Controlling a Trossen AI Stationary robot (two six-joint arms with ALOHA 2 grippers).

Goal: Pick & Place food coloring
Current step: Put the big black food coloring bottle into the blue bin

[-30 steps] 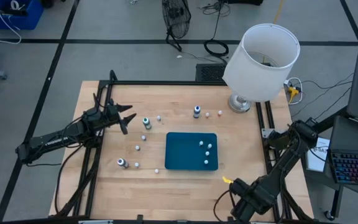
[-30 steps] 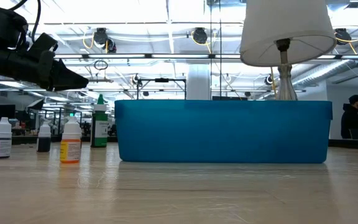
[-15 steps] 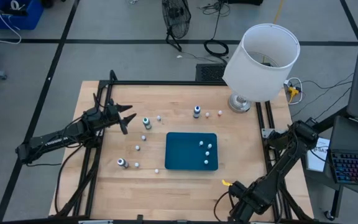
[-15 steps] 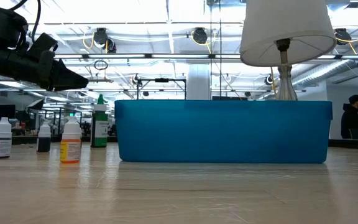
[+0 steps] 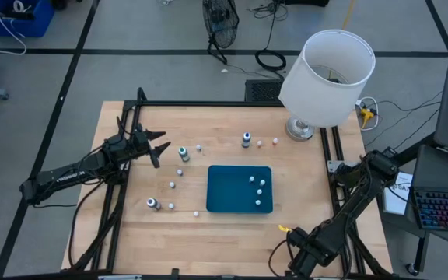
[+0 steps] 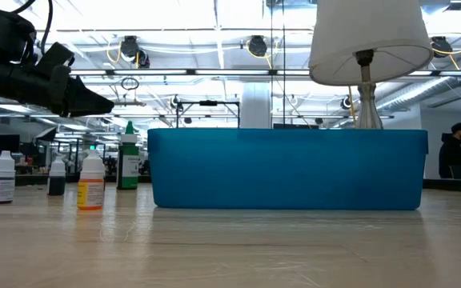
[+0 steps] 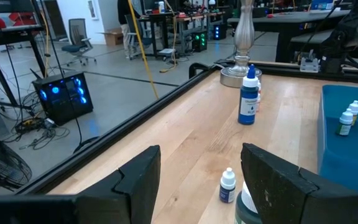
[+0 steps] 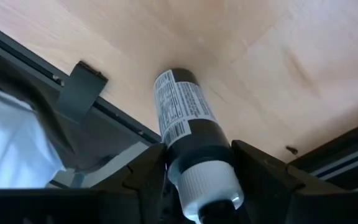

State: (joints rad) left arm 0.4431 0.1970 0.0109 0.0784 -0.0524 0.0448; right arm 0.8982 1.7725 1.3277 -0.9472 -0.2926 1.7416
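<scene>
Right wrist view: one food coloring bottle (image 8: 188,140), dark body with a white cap and printed label, sits between the right gripper (image 8: 197,180) fingers, which press on it at the cap end from both sides. In the high view this gripper (image 5: 302,247) is at the table's near right corner.

Other food coloring bottles (image 5: 183,154) stand scattered on the left half of the table (image 5: 302,187); one blue bottle (image 5: 246,139) stands toward the far edge near the lamp (image 5: 329,78). Four small ones (image 5: 260,191) lie inside the teal tray (image 5: 228,190), along its right side. The tray sits mid-table.

Low view: purple-label, dark, orange-label and green bottles (image 6: 91,182) upright beside the tray's left wall (image 6: 286,168).

Left gripper (image 5: 155,148) hovers over the table's left edge, fingers spread apart, nothing between them. Left wrist view: a green-capped bottle (image 7: 250,208) just beside its finger (image 7: 272,180), a small white-capped one (image 7: 227,185) between the fingers farther off.

Person (image 6: 457,152) in the room at far right.
</scene>
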